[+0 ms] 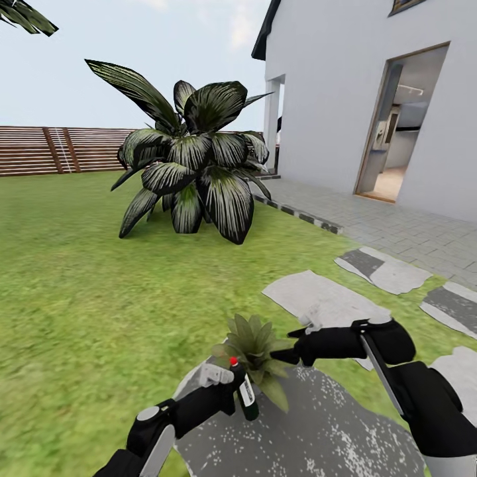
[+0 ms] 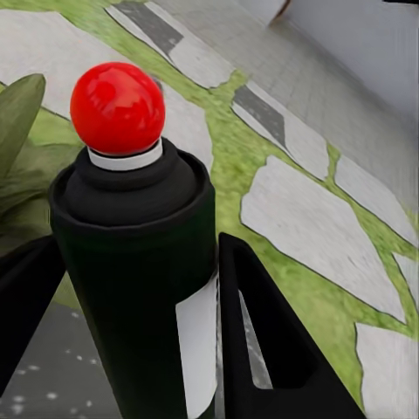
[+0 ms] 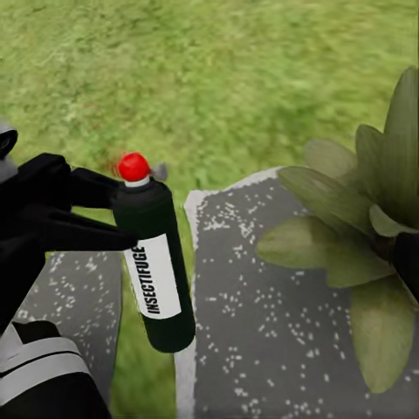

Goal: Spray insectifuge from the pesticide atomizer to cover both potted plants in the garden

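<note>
Out on the lawn behind the white house, with the brown slat fence running along the far left, grass takes up most of what I can see. Grey paving lies along the house wall on the right, below an open doorway, and pale stepping slabs trail from it toward the near side. Far out in the middle of the grass stands a big dark clump of broad striped leaves.

Close in, a speckled grey slab sits in the grass, and at its far edge is a small potted plant, a low rosette of pointed green leaves; its pot is hidden under the foliage.

Left of that plant, the left gripper is clamped on the pesticide atomizer. From the left wrist camera its black fingers press against both sides of the bottle. The bottle is dark green, held nearly upright above the slab, with a red ball cap and a white label reading INSECTIFUGE. It sits just beside the leaves, apart from them.

The right gripper reaches in from the right, its dark fingers at the plant's right-hand leaves; I cannot tell how wide it stands.
</note>
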Controlling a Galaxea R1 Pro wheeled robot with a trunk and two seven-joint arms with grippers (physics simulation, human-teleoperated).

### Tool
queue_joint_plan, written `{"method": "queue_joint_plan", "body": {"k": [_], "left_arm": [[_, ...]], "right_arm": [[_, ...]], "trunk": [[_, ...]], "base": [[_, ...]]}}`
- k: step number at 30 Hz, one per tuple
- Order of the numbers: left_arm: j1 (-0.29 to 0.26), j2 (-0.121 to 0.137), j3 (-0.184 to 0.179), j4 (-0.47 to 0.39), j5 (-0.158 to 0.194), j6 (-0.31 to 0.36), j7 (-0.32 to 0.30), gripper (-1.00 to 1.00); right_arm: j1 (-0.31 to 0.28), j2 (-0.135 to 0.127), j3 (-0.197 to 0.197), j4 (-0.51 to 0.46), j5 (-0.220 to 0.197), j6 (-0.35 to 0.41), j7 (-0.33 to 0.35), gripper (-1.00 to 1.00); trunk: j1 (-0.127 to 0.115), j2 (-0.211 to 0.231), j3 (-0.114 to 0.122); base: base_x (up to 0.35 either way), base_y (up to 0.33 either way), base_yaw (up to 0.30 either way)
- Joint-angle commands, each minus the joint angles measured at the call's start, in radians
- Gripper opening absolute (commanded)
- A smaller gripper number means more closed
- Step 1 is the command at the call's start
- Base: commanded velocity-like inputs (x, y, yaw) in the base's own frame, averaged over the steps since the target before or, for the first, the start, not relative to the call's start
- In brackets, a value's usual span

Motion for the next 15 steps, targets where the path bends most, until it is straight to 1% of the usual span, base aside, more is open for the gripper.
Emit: {"method": "queue_joint_plan", "body": {"k": [1,3,5,9,12,15], "left_arm": [[-0.003,-0.002,0.001,0.004,0.01,0.009,-0.001,-1.0],[-0.015,-0.006,0.0,0.022,0.01,0.011,-0.002,-1.0],[-0.022,-0.008,-0.007,0.031,0.01,0.011,-0.004,-1.0],[-0.039,-0.008,-0.047,0.042,0.011,0.012,-0.006,-1.0],[-0.044,-0.008,-0.059,0.045,0.011,0.012,-0.008,-1.0],[-0.048,-0.008,-0.089,0.045,0.011,0.012,-0.009,-1.0]], "right_arm": [[-0.001,0.0,0.007,-0.001,0.011,0.003,0.009,1.0],[-0.001,-0.001,0.036,-0.001,0.011,0.001,0.01,1.0],[-0.001,0.0,0.048,-0.001,0.01,0.0,0.01,1.0],[-0.001,0.001,0.072,-0.001,0.009,-0.001,0.01,1.0],[-0.001,0.001,0.078,-0.001,0.009,0.0,0.01,1.0],[-0.001,0.001,0.08,-0.001,0.009,0.001,0.01,1.0]], "trunk": [[0.0,0.0,-0.001],[0.0,0.0,-0.001],[0.0,0.0,-0.001],[0.0,0.0,-0.001],[0.0,0.0,-0.001],[0.0,0.0,-0.001]], "base": [[0.0,0.0,0.0],[0.0,0.0,0.0],[0.0,0.0,0.0],[0.0,0.0,0.0],[0.0,0.0,0.0],[0.0,0.0,0.0]]}}
